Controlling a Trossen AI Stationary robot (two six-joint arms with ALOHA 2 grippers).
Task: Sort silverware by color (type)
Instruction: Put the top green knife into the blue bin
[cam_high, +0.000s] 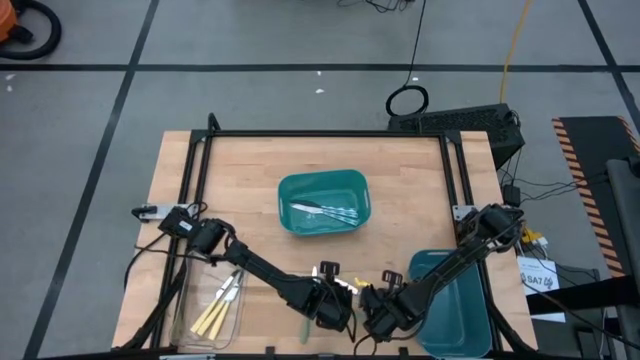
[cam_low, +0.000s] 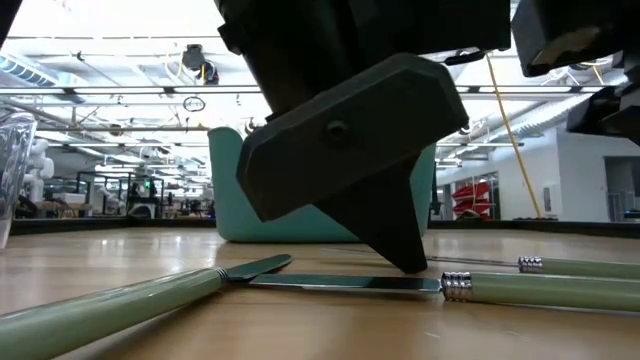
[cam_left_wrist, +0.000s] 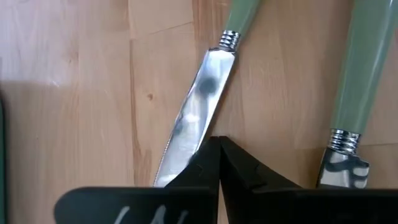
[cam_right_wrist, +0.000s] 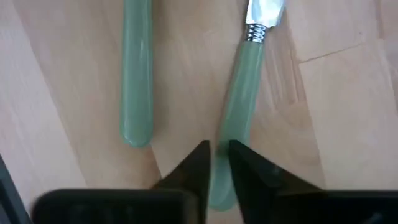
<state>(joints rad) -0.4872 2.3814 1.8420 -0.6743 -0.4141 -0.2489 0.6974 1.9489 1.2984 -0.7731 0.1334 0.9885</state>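
Observation:
Green-handled silverware lies flat on the wooden table near its front edge. A knife (cam_left_wrist: 199, 106) lies under my left gripper (cam_left_wrist: 219, 144), which is shut with its tips on the blade. Beside it lies a second green-handled piece (cam_left_wrist: 364, 68). My right gripper (cam_right_wrist: 217, 152) stands close to the right of the left one, pointing down. Its fingers are a narrow gap apart over the free end of a green handle (cam_right_wrist: 239, 93). Another green handle (cam_right_wrist: 137, 74) lies next to it. My left gripper sets its shut fingertips (cam_low: 405, 262) on the knife's blade (cam_left_wrist: 189, 134), slanting down from above. The knife lies flat on the table. My right gripper's fingers (cam_right_wrist: 193, 165) cover both sides of the green handle near its free end (cam_right_wrist: 217, 186); whether they touch it I cannot tell.
A teal bin (cam_high: 285, 190) at the table's middle holds pieces with blue-and-white handles (cam_high: 325, 211). A clear tray (cam_high: 185, 325) at the front left holds yellow-handled pieces (cam_high: 215, 318). A blue-green bin (cam_high: 455, 300) stands at the front right beside my right arm. A black frame runs round the table.

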